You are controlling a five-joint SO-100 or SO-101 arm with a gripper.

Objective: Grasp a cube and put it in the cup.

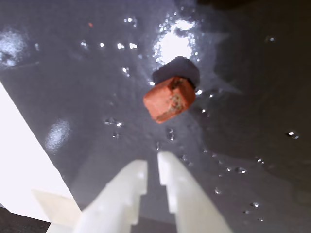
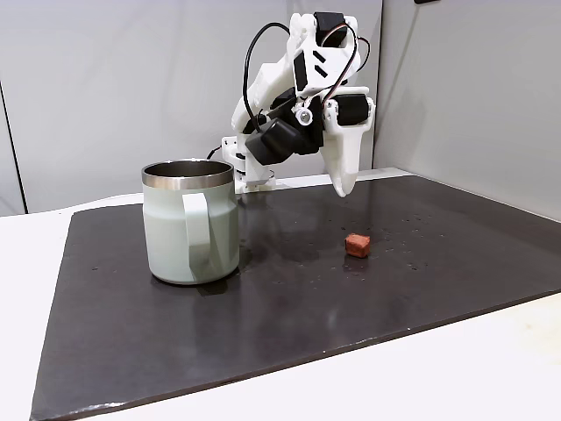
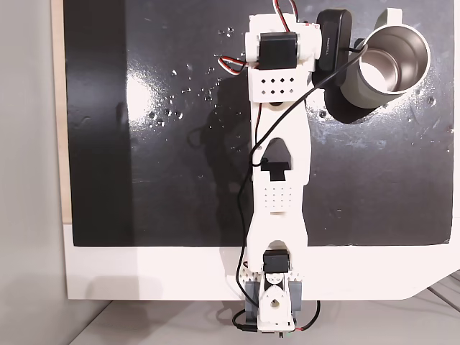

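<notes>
With the jaws nearly closed and empty above the tiny cube, descending unopened would likely knock it across the slick counter.

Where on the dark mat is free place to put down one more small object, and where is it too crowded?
Free: the mat's front strip, before the cup and the cube, and the stretch between the two. In the fixed view from above, the mat's wide left part is bare. Crowded: under the gripper, which hangs above the mat behind the cube.
</notes>
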